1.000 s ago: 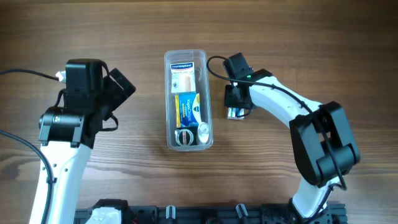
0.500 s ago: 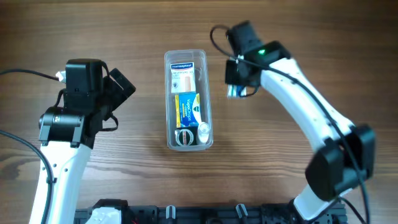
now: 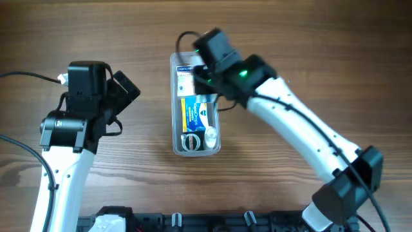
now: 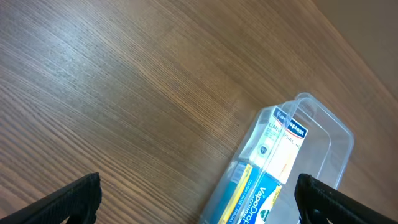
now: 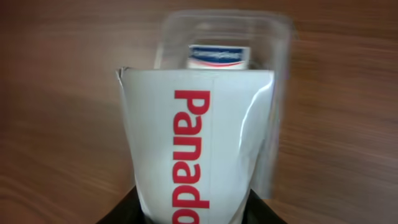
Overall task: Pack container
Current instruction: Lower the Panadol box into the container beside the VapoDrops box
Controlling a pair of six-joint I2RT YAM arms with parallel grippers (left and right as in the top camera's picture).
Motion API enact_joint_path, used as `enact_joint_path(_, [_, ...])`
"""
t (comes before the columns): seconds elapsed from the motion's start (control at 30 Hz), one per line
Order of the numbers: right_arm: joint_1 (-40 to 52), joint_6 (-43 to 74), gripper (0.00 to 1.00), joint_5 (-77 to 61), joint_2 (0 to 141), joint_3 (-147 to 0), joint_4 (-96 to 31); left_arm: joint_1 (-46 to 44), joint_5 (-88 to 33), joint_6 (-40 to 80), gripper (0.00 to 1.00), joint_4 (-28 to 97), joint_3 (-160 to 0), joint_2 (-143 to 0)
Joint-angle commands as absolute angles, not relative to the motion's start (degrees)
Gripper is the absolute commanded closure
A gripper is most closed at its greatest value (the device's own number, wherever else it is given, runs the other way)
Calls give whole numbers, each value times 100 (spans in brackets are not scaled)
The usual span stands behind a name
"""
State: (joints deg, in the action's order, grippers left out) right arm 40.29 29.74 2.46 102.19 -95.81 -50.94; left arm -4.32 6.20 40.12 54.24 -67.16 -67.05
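Observation:
The container (image 3: 216, 116) is a clear, long tub lying lengthwise at the middle of the table. It holds a Hansaplast box (image 3: 187, 80), a blue and yellow VapoDrops box (image 3: 193, 113) and a round tin (image 3: 191, 143). My right gripper (image 3: 207, 76) hovers over the tub's far half. It is shut on a white Panadol box (image 5: 196, 137) with red lettering, which points into the container (image 5: 281, 87). My left gripper (image 3: 125, 90) stands open to the left of the tub with nothing between its fingers (image 4: 78, 196).
Bare wooden table surrounds the tub on all sides. A black rail (image 3: 193, 222) runs along the near edge by the arm bases. A black cable (image 3: 26, 76) trails off to the left of the left arm.
My right arm has swung left from the table beside the tub to above its far half, carrying the Panadol box. The left arm has not moved.

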Motion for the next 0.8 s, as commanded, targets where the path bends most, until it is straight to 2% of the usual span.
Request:
enact_joint_path(0.0, [4344, 3192, 66, 526, 10589, -9598, -5028, -397, 735, 3940, 0, 5415, -6810, -6650])
enact_joint_path(0.77, [4462, 3623, 64, 412, 11898, -9590, -4976, -397, 735, 3940, 0, 5415, -6810, -6650])
